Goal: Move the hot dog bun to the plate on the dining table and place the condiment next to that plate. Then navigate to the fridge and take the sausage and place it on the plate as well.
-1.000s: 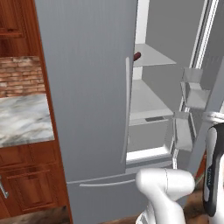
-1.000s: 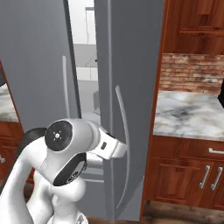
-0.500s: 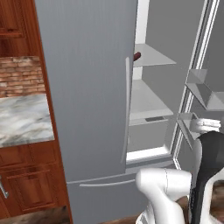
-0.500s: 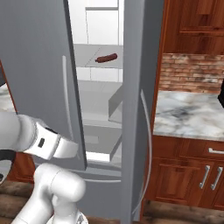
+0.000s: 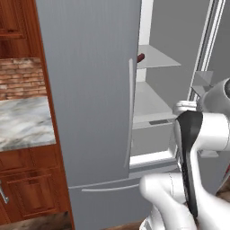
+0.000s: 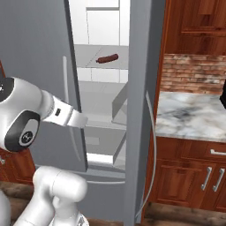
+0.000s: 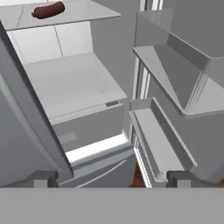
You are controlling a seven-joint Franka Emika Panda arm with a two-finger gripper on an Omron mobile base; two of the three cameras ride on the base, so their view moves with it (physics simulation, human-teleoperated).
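Note:
The fridge (image 5: pixel 90 90) stands with its left door shut and its right door (image 6: pixel 141 88) swung open, white shelves showing inside. The sausage (image 6: pixel 107 58), thin and dark red-brown, lies on the upper shelf; its tip peeks past the left door's edge (image 5: pixel 140 57), and it sits at the top left in the hand view (image 7: pixel 48 9). My gripper (image 7: pixel 111 181) is open and holds nothing, low in front of the opening and well below the sausage. The hot dog bun, plate, condiment and dining table are out of view.
The open door's bins (image 7: pixel 175 65) jut out on the right of the hand view, and the shut door's edge (image 7: pixel 26 122) slants along the left. Marble counters over wood cabinets flank the fridge (image 5: pixel 22 126) (image 6: pixel 190 114). A bottom drawer (image 5: pixel 108 197) lies below.
The right fridge door has swung wide open, baring the sausage in the right base view. My gripper has opened and come away from the door handle, and the arm has drawn back.

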